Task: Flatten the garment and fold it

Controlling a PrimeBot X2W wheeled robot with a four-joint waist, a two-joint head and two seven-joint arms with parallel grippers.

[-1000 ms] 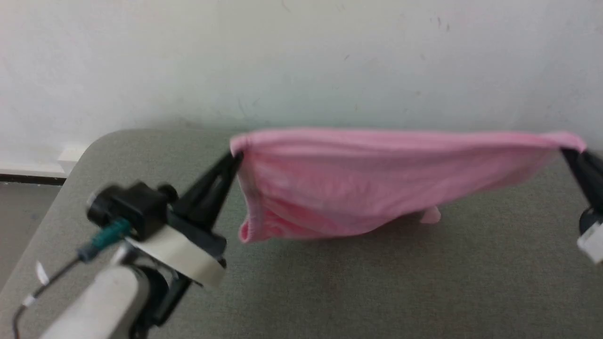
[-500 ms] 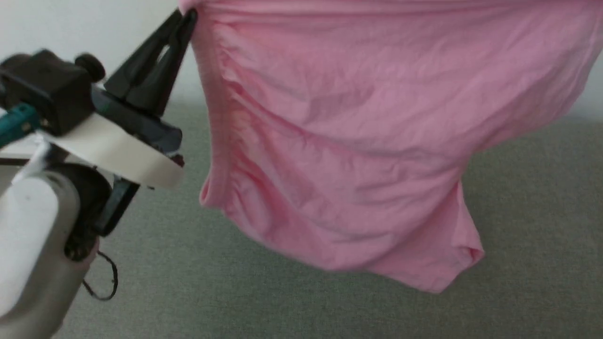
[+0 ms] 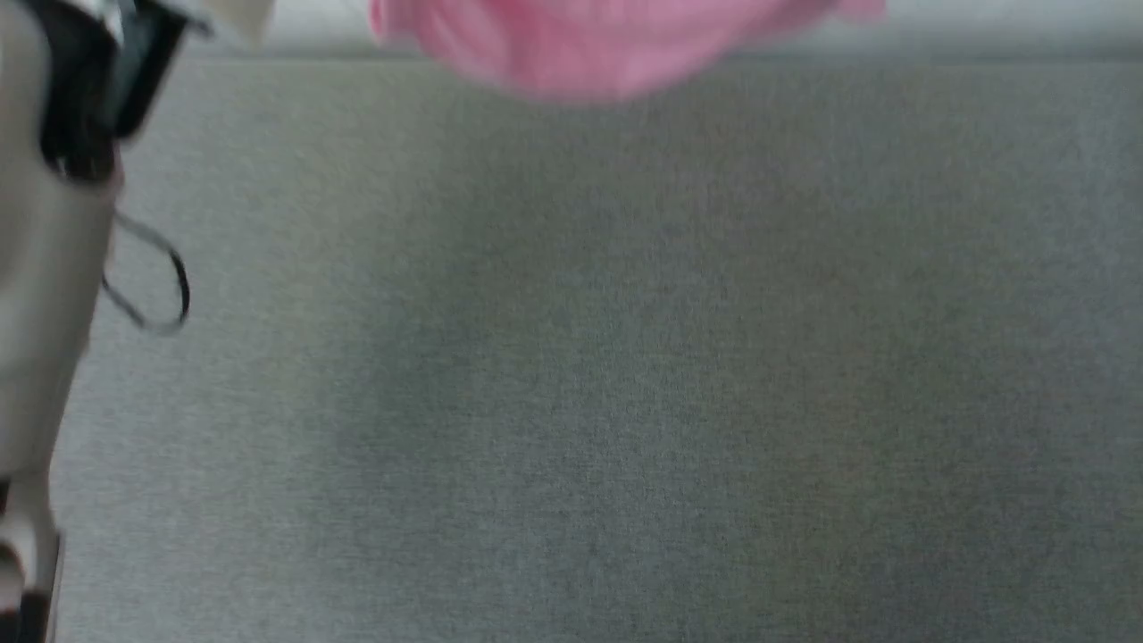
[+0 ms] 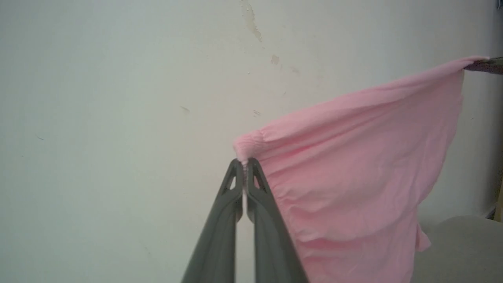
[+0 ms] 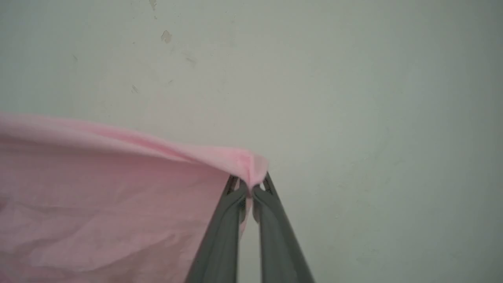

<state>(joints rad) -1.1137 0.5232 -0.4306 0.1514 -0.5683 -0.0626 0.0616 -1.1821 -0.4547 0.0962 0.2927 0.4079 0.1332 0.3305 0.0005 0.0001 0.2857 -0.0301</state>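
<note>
The garment [image 4: 353, 169] is a light pink pair of shorts hanging in the air, stretched along its side between both grippers, with its gathered waistband hanging down from the left one. My left gripper [image 4: 245, 162] is shut on one corner of the waistband, its fingers meeting at the cloth. My right gripper [image 5: 250, 188] is shut on the opposite corner of the garment [image 5: 98, 196], and its fingertip [image 4: 485, 65] shows in the left wrist view at the far right. In the head view only the blurred bottom hem of the garment [image 3: 589, 45] hangs at the top edge, above the grey table [image 3: 625, 357].
The grey cloth-covered table [image 4: 463, 243] lies below the hanging cloth. A pale wall [image 5: 353, 98] with small marks stands behind. My left forearm [image 3: 45, 268] and a loose black cable [image 3: 152, 286] are at the head view's left edge.
The head camera has tilted down, so the garment slid up to the top edge of its view. Both grippers keep their hold on the garment, held up high.
</note>
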